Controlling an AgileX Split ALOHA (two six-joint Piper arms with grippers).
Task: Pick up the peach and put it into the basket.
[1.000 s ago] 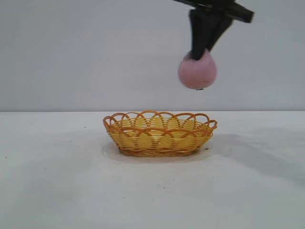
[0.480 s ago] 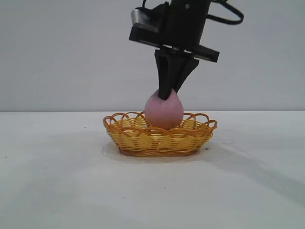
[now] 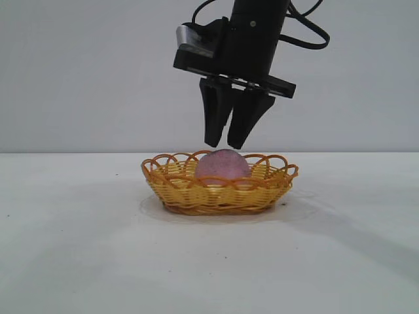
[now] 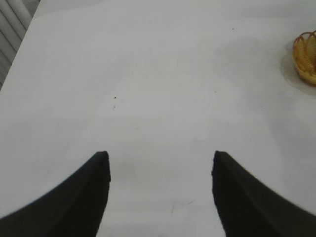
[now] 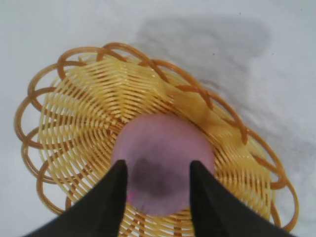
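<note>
Exterior view: the peach (image 3: 223, 166) sits inside the basket (image 3: 196, 195), its top poking above the looped rim. Just over it hangs the right gripper (image 3: 227, 145), released, its fingers spread and clear of the fruit. White surface (image 3: 78, 248) lies open on every side of the basket. Off to one side, the left gripper (image 4: 160, 168) waits with fingers apart over bare surface, holding nothing.
</note>
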